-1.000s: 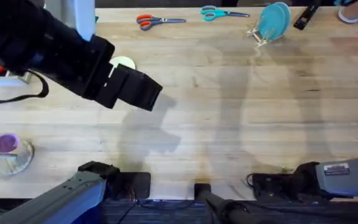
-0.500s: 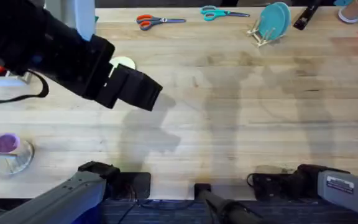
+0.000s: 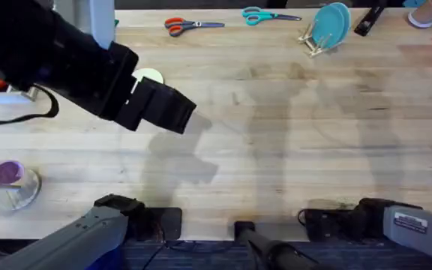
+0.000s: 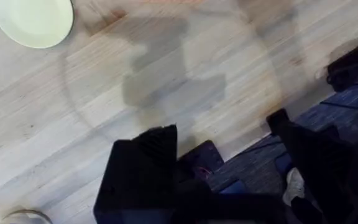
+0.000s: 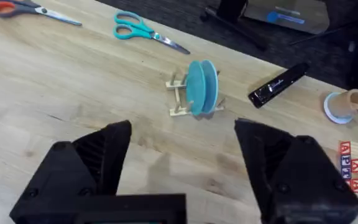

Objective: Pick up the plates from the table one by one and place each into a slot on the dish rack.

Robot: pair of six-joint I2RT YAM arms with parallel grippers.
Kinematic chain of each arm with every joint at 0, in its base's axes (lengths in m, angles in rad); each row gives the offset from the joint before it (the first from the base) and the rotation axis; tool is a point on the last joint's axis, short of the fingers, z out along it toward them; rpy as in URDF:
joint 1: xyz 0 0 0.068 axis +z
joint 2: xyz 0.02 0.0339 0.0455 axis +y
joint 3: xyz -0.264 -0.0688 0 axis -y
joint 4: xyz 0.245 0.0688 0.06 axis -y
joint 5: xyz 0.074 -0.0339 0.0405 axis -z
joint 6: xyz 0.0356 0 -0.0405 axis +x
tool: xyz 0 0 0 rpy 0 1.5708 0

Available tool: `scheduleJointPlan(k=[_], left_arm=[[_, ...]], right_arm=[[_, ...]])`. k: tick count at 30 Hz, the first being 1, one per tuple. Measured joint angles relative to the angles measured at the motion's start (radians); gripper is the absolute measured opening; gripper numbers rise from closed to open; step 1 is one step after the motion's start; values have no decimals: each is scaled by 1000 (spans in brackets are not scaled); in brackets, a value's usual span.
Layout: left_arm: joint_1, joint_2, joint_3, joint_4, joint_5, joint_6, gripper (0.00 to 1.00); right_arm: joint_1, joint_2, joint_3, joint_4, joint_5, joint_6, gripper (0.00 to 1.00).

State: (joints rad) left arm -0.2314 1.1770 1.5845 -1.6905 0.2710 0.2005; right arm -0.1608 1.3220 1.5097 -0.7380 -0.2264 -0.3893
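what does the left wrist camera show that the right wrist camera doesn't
Left wrist alone: the cream-yellow plate lying flat on the table, apart from the left tool, which is open.

Right wrist alone: the dish rack with teal plates standing upright in it, teal scissors, orange scissors, a black stapler and letter blocks. The right tool is open.

Both: the wooden tabletop.

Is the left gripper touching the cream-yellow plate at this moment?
Apart. In the left wrist view the cream-yellow plate lies flat on the table, with bare wood between it and the open left gripper.
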Motion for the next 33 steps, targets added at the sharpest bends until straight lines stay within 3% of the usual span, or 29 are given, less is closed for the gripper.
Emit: scheduleJointPlan(k=[13, 21, 27, 28, 33], left_arm=[[0, 0, 0, 51, 7, 0, 994], [0, 0, 0, 84, 118, 0, 993], [0, 0, 0, 86, 149, 0, 993], [0, 0, 0, 85, 152, -5, 915], [0, 0, 0, 84, 156, -6, 138]], right_arm=[[0, 0, 0, -1, 0, 27, 993], [0, 0, 0, -1, 0, 46, 993], [0, 0, 0, -2, 0, 46, 992], [0, 0, 0, -2, 0, 46, 992], [0, 0, 0, -2, 0, 46, 993]])
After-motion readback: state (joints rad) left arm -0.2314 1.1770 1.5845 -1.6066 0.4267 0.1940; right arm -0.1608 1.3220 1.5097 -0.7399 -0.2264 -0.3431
